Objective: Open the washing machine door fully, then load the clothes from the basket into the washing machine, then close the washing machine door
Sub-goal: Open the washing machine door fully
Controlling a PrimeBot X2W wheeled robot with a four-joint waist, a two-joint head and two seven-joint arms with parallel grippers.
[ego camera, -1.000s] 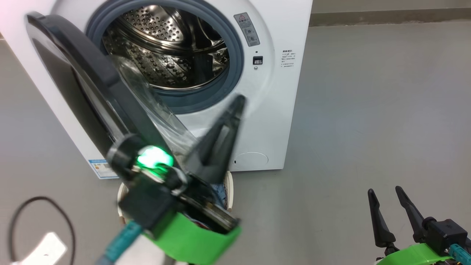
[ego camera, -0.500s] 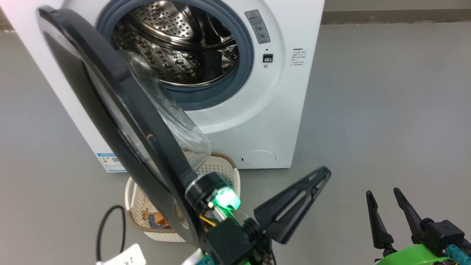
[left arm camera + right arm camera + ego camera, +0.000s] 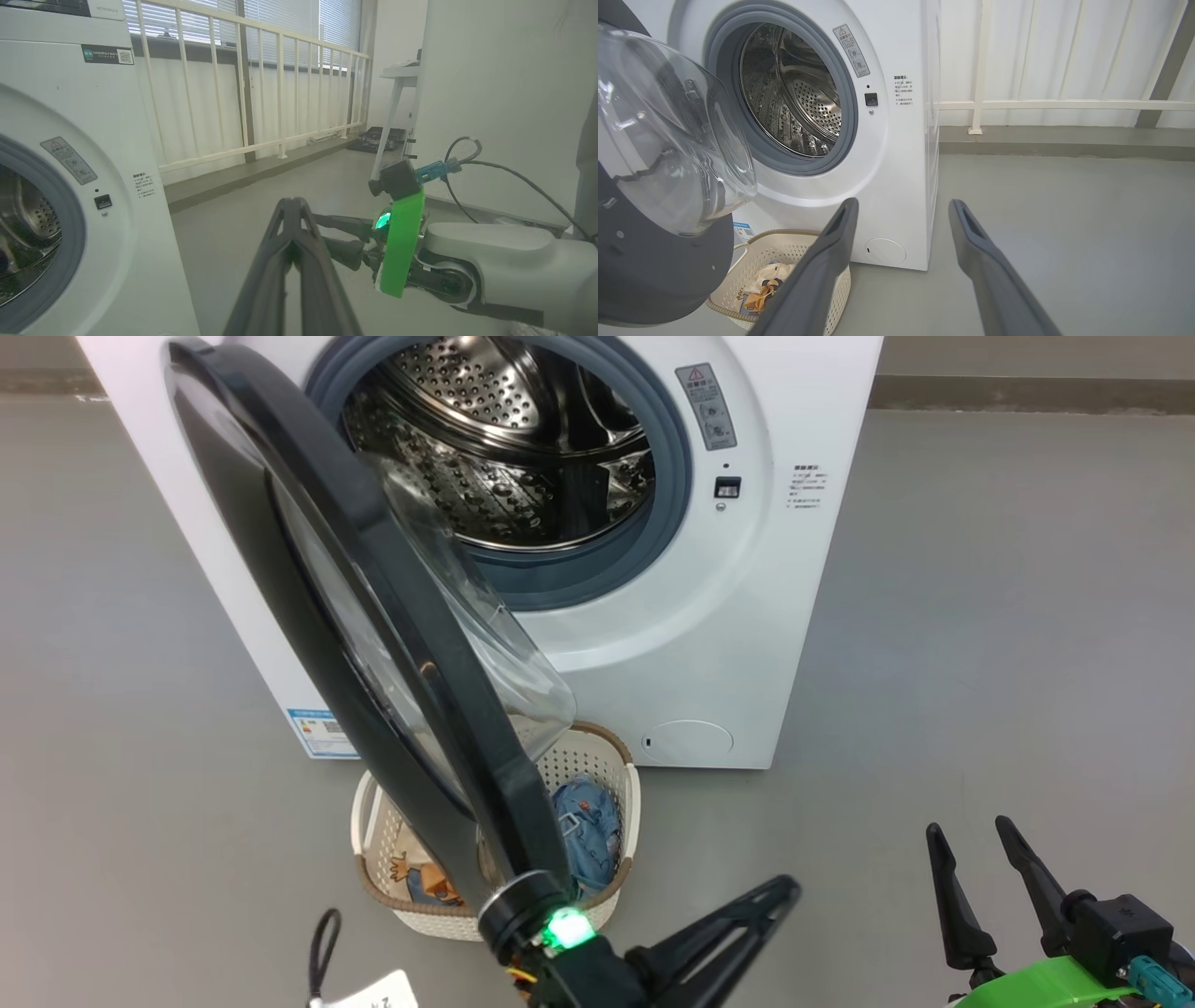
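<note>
The washing machine door hangs half open above the basket.
The clothes lie inside it, close before the washing machine; left gripper clenched empty, right gripper released at near right.

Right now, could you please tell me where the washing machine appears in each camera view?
Head view: washing machine across the top centre.
Left wrist view: washing machine along the left edge.
Right wrist view: washing machine from upper left to centre.
Shared landmark: the warning sticker right of the drum opening.
</note>
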